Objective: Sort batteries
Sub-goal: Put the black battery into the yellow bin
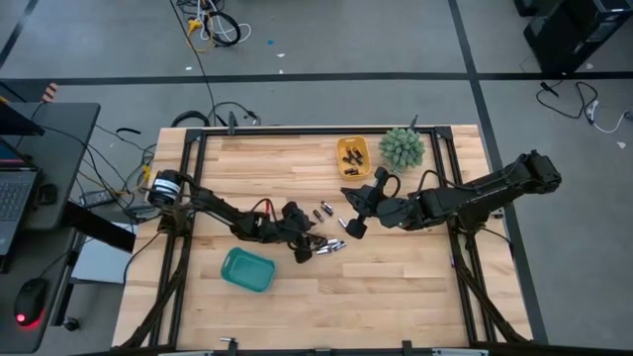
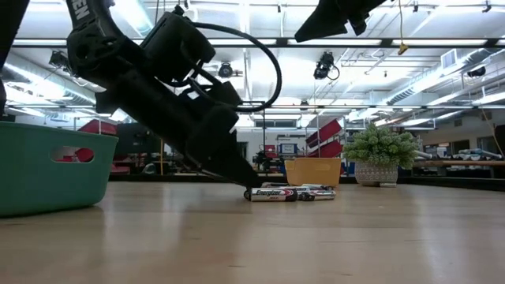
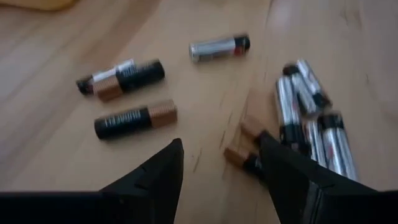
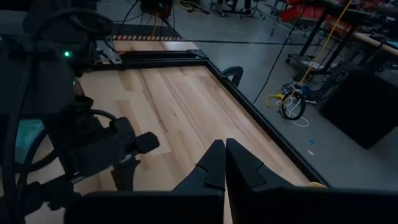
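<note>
The left gripper (image 1: pixel 306 251) is low over the pale wooden table (image 1: pixel 396 287), its dark fingers (image 3: pixel 155 180) spread and empty, tips at the near edge of a loose cluster of small cylindrical batteries (image 3: pixel 308 118), silvery and black-and-copper; one copper-ended cell (image 3: pixel 245 160) lies just beside the inner face of one finger; more black-and-copper cells (image 3: pixel 134 118) lie beyond the fingertips; the right gripper (image 1: pixel 351 223) hangs above the table just beyond that cluster, fingers pressed together on nothing; the yellow plastic tray (image 1: pixel 353 156), farther beyond the cluster, holds other dark cells.
</note>
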Motion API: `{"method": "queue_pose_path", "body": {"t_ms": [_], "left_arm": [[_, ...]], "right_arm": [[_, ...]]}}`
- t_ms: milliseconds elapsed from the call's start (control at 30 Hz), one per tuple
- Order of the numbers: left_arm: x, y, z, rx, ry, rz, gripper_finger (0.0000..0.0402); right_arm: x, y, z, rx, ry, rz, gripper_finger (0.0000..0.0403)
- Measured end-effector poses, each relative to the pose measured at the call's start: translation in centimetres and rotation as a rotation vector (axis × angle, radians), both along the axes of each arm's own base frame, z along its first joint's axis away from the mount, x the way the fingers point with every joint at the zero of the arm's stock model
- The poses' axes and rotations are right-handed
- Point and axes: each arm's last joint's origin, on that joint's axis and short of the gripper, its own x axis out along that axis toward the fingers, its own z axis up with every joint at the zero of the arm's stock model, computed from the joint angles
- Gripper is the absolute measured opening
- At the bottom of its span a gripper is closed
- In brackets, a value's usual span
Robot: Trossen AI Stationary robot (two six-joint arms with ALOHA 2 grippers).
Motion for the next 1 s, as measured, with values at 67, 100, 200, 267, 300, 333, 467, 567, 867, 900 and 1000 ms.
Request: {"method": "queue_pose_path", "body": {"t_ms": [67,100,200,267,300,333,467,567,867,900,1000], "left_arm": [[-0.1,-0.1,-0.1,0.001,0.013,-0.004,0.0209],[-0.1,-0.2,-0.1,0.003,0.018,-0.005,0.0209],[-0.2,-0.3,-0.2,0.007,0.033,-0.010,0.0209],[-0.3,-0.3,-0.2,0.010,0.042,-0.009,0.0209],[-0.3,-0.3,-0.3,0.013,0.048,-0.008,0.0209],[-0.3,-0.3,-0.3,0.018,0.054,-0.008,0.0209],[-0.3,-0.2,-0.2,0.050,0.061,-0.023,0.0209],[-0.5,0.0,-0.1,0.063,0.071,-0.027,0.0209],[-0.7,0.0,-0.1,0.057,0.102,-0.044,0.0209],[-0.7,-0.1,0.0,0.050,0.099,-0.050,0.0209],[-0.7,-0.2,1.5,0.019,0.061,-0.079,0.0209]], "right_arm": [[0.0,0.0,0.0,0.000,0.003,-0.001,0.0001],[0.0,0.0,-0.1,0.000,0.006,-0.001,0.0001],[0.0,0.0,-0.1,0.000,0.005,-0.001,0.0000],[0.0,0.0,-0.1,0.000,0.006,-0.001,0.0001],[0.0,0.0,-0.1,0.000,0.006,-0.001,0.0001],[0.0,0.0,-0.1,0.000,0.005,-0.001,0.0001],[0.0,0.0,-0.1,0.000,0.006,-0.001,0.0001],[0.0,0.0,-0.1,0.000,0.005,-0.001,0.0001],[0.0,0.0,-0.1,0.009,0.001,-0.005,0.0001],[0.0,0.0,-0.1,0.010,0.002,-0.006,0.0001],[-0.1,0.0,-0.1,0.011,0.003,-0.006,0.0002]]}}
